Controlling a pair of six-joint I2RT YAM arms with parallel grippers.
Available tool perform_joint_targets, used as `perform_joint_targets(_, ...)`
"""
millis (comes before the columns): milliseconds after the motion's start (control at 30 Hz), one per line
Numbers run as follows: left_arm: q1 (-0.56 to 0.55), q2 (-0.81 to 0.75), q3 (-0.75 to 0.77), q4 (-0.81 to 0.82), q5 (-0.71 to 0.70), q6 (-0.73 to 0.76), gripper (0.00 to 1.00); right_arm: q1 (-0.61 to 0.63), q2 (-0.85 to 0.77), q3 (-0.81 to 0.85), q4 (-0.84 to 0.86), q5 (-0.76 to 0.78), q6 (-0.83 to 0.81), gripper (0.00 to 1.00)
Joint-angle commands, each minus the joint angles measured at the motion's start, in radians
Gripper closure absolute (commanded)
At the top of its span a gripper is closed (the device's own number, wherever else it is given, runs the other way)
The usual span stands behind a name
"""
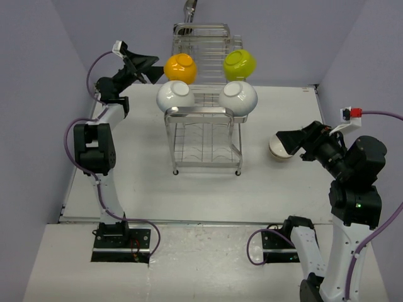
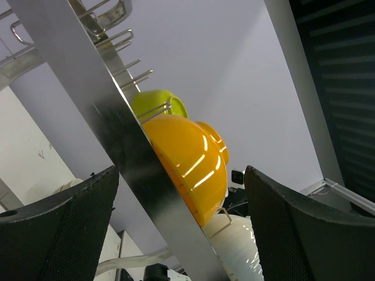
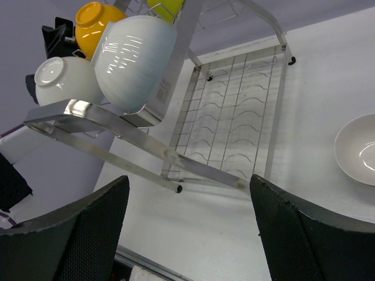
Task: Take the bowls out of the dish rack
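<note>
Right gripper point(image 1: 281, 143) is hovering at the middle right of the overhead view, its jaws standing wide apart and gripping nothing. Just beside it, the table bowl point(image 3: 358, 149), a white one, is sitting upright on the table point(image 1: 126, 189), already out of the rack.

Further up, in the middle of the frame, the dish rack point(image 1: 200, 112) is standing on its slim legs. Four bowls are hanging at its upper tier, each tipped on its side. The left white bowl point(image 1: 174, 96) and the right white bowl point(image 1: 239, 96) are sitting nearer, and the orange bowl point(image 1: 179, 68) and the lime green bowl point(image 1: 240, 63) are sitting behind them.

Left gripper point(image 1: 155, 69) is reaching in from the upper left with its jaws spread and the orange bowl just ahead of them, not clamped. In its wrist view the rack's flat steel bar is crossing in front of that bowl.

These bowls are looking hard, glossy and light. I am judging them slippery under the pads and liable to chip if dropped, though whether they are ceramic or plastic is not showing. The rim is looking like the place to take hold, one finger inside and one outside, since the rounded belly is offering little to pinch. The orange bowl is showing its outer wall and foot to the left wrist camera, so that grip is calling for an approach round to the lip and a lift clear of the wire.
</note>
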Motion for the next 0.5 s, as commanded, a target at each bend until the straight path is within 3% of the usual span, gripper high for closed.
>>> perform_joint_targets(0,0.014,-0.086,-0.026,0.318,-0.015,-0.241,0.13,0.005,0.0,0.023,-0.004,-0.037,-0.007,0.16)
perform_joint_targets(467,0.013,-0.088,-0.025,0.413,-0.036,-0.359,0.14,0.008,-0.002,0.041,-0.027,-0.027,-0.012,0.16)
